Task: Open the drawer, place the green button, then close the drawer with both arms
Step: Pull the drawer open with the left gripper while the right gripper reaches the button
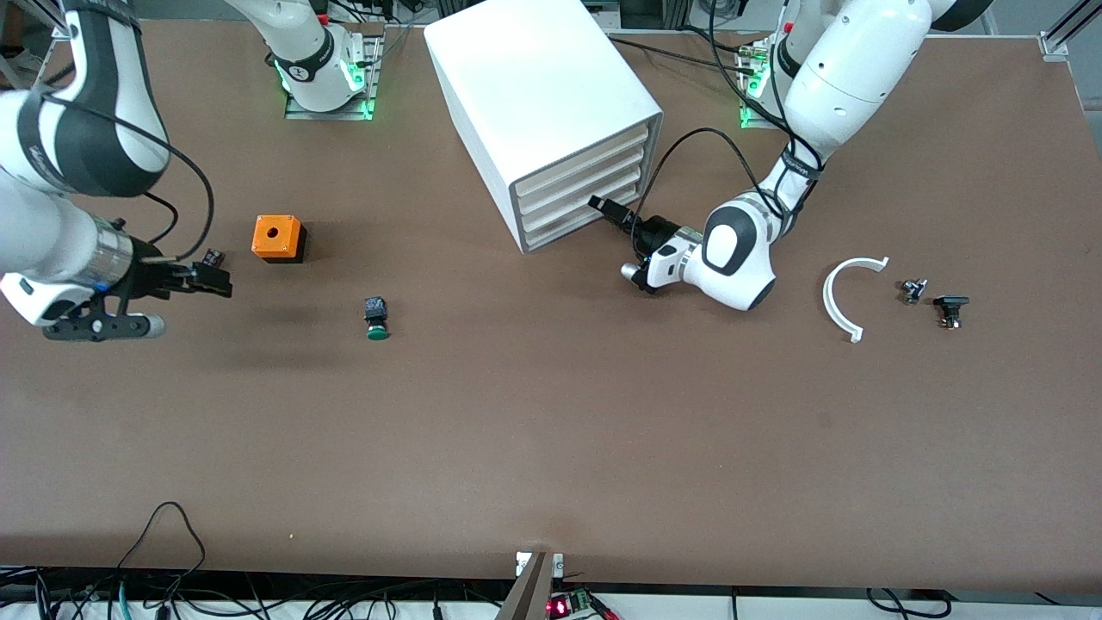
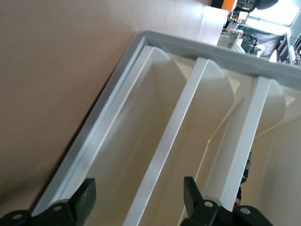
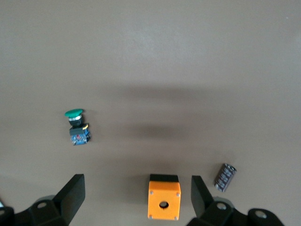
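A: Where is your drawer (image 1: 574, 226) right now?

B: It is the lowest one in the white cabinet (image 1: 534, 95), and its front sits flush with the drawers stacked above it. Your left gripper (image 1: 607, 209) is right at that stack of fronts, at the corner toward the left arm's end of the table. The left forearm lies low and nearly level, reaching in from the base at the table's top edge with the wrist bent back toward the cabinet.

A: And the claw itself?

B: Spread wide. In the left wrist view the two fingers (image 2: 85, 195) stand well apart with the drawer fronts between them, gripping nothing. You cannot tell from that view which drawer edge they line up with.

A: The button (image 1: 375, 317)?

B: It lies on its side on bare table (image 1: 551, 430), nearer to the front camera than the orange cube (image 1: 278, 238), with its green cap toward that camera. There is open room all around it.

A: Your right arm?

B: It is moving. The right gripper (image 1: 211, 280) hangs over the table beside the orange cube, toward the right arm's end, with its fingers (image 3: 72, 194) parted and empty. A small dark cylinder (image 3: 225, 177) lies just beside the cube.

A: Anything toward the left arm's end?

B: A white curved strip (image 1: 839, 297) and two small dark parts (image 1: 934, 301), well apart from the cabinet.
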`<state>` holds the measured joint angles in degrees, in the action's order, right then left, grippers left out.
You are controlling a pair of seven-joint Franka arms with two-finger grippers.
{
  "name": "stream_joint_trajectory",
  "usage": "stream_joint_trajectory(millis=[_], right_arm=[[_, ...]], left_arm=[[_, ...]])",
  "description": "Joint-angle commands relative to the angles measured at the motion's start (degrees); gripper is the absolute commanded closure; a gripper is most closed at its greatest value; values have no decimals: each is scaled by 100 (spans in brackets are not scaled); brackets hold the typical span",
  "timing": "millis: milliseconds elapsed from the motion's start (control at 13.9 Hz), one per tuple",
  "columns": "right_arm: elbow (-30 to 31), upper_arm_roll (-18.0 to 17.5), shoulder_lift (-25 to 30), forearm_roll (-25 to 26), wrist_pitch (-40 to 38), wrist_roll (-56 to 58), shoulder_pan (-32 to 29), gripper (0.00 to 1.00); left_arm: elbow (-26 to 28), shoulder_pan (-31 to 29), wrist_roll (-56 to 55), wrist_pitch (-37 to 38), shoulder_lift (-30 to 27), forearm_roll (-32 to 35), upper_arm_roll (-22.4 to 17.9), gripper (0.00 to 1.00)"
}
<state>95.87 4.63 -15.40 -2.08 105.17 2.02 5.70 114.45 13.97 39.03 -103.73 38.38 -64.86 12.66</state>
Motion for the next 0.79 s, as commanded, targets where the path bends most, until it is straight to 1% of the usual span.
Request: stream_joint_trajectory(millis=[0, 72, 144, 216, 288, 432, 504, 576, 720], right_arm=[[-94, 20, -366, -47, 371, -35, 343, 0], [-95, 20, -524, -47, 521, -35, 475, 0], [-95, 20, -708, -55, 662, -44, 537, 0], [-95, 20, -919, -81, 828, -53, 581, 0], [-68, 11, -1147, -125, 960, -61, 625, 0], [237, 20, -1360, -257, 1486, -53, 878, 0], [405, 11, -1413, -257, 1759, -53, 941, 0], [554, 3, -1422, -257, 1988, -87, 1011, 0], [687, -94, -1422, -223, 2130, -578, 1143, 0]], left_arm=[[376, -34, 175, -94, -199, -211, 141, 20], [402, -34, 175, -95, -191, -220, 149, 21], [420, -34, 175, -95, -191, -220, 149, 34], [446, -34, 175, -95, -191, -220, 149, 64], [447, -52, 158, -86, -191, -220, 149, 100], [412, -122, 132, -94, -217, -220, 97, 100], [359, -244, 114, -95, -243, -168, -16, 100], [289, -306, 70, -95, -313, -159, -235, 100], [96, -420, 158, -103, -357, -159, -613, 100]])
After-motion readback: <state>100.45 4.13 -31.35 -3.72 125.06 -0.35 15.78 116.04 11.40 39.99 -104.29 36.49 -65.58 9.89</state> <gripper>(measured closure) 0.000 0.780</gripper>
